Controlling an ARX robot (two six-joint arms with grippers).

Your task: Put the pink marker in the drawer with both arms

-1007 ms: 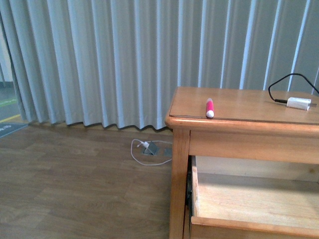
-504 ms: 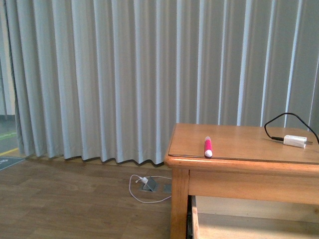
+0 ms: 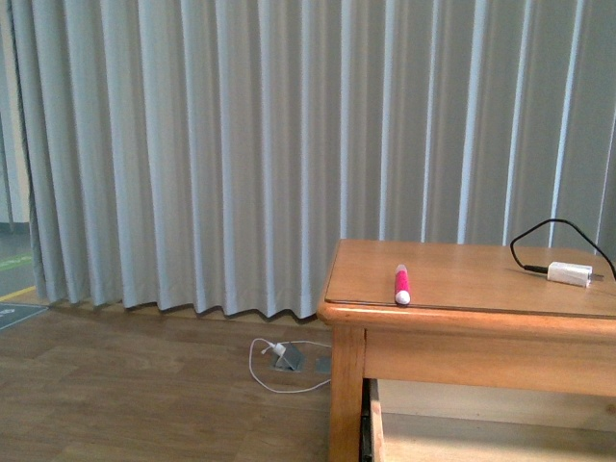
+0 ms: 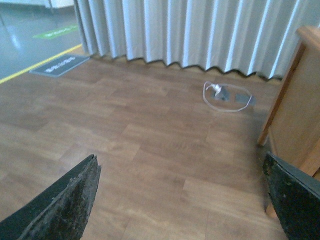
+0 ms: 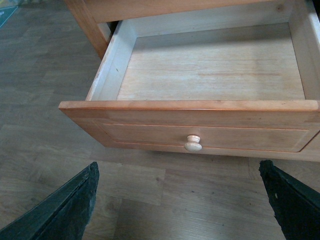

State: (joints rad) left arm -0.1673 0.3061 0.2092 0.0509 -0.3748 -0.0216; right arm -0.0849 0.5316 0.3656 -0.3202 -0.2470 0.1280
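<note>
Plainly, the pink marker [image 3: 401, 286] is seen lying flat on the wooden table [image 3: 462, 322], close to the top's near edge and towards its left end, with the white cap pointing at the near edge and the pink barrel running away towards the far side. It is touched by neither arm. A white charger block [image 3: 569, 274] with a black cable [image 3: 535, 231] is found at the far right of the same top, well apart from the marker. Below the top, the drawer [image 5: 190, 105] is shown pulled out in the right wrist view, its pale inner boards laid bare and its round knob [image 5: 193, 143] set in the middle of the panelled front. The right gripper [image 5: 180, 205] is held over the floor in front of that knob, its fingers [image 5: 65, 210] spread wide apart and closed on nothing. The left gripper [image 4: 180, 200] is held above the wooden floor [image 4: 150, 145] to the left of the table, its fingers [image 4: 65, 205] likewise spread wide with nothing between them. A grey curtain [image 3: 241, 144] is hung behind, and a white cord [image 3: 279, 371] is coiled on the floor at its foot.
</note>
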